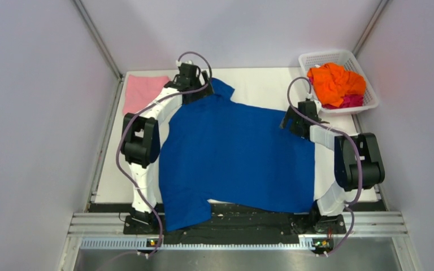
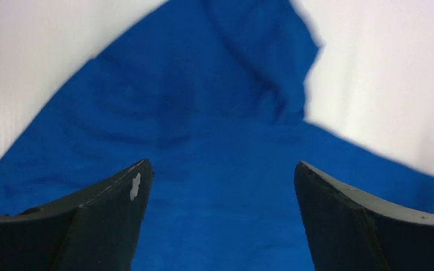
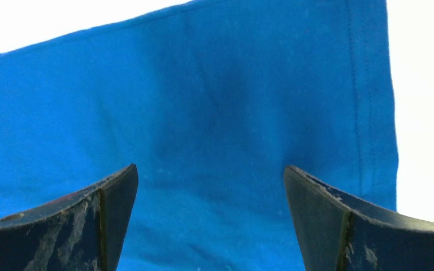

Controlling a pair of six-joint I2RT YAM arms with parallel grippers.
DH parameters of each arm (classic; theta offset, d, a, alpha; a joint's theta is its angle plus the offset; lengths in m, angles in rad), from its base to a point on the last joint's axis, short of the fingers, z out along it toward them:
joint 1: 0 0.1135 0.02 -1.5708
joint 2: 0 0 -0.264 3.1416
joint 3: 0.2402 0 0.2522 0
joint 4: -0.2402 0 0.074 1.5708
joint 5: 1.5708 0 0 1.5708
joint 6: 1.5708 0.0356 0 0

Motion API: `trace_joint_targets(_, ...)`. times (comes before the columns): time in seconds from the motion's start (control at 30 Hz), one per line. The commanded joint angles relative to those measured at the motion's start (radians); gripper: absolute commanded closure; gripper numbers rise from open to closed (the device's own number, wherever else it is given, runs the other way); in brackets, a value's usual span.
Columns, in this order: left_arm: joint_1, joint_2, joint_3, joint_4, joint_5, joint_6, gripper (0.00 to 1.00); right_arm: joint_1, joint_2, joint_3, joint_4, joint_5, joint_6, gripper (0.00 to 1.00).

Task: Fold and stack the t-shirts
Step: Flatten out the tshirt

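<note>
The blue t-shirt [image 1: 237, 152] lies spread flat across the middle of the white table [image 1: 260, 87], and both grippers hang over its far edge. The left gripper [image 2: 221, 165] is released, fingers wide apart, above the far sleeve where the cloth bunches into folds. The right gripper [image 3: 209, 168] is also spread and holds nothing, poised over the far right corner just inside the stitched hem.

A pink t-shirt [image 1: 142, 92] lies flat at the far left corner, just beside the left gripper. A white basket [image 1: 325, 53] stands at the far right corner, near the right gripper, holding an orange t-shirt [image 1: 336, 82] on top of a magenta one [image 1: 353, 100].

The blue t-shirt's near edge drapes over the dark strip between the arm bases. Bare table shows beyond its far edge, between the two grippers, and in a narrow band on the left.
</note>
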Motion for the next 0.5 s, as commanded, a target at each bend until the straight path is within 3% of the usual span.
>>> trace_joint_targets(0.0,0.025,0.117,0.018,-0.218,0.009,0.042,0.01,0.006,0.097,0.109,-0.051,-0.053,-0.015,0.01)
trace_joint_targets(0.2,0.123,0.198,-0.022,-0.138,0.168,-0.055,0.01,0.007,0.227,0.197,-0.050,-0.132,-0.033,0.01)
trace_joint_targets(0.47,0.233,0.308,0.108,-0.223,0.105,-0.099,0.02,0.010,0.386,0.370,-0.061,-0.179,-0.045,0.01)
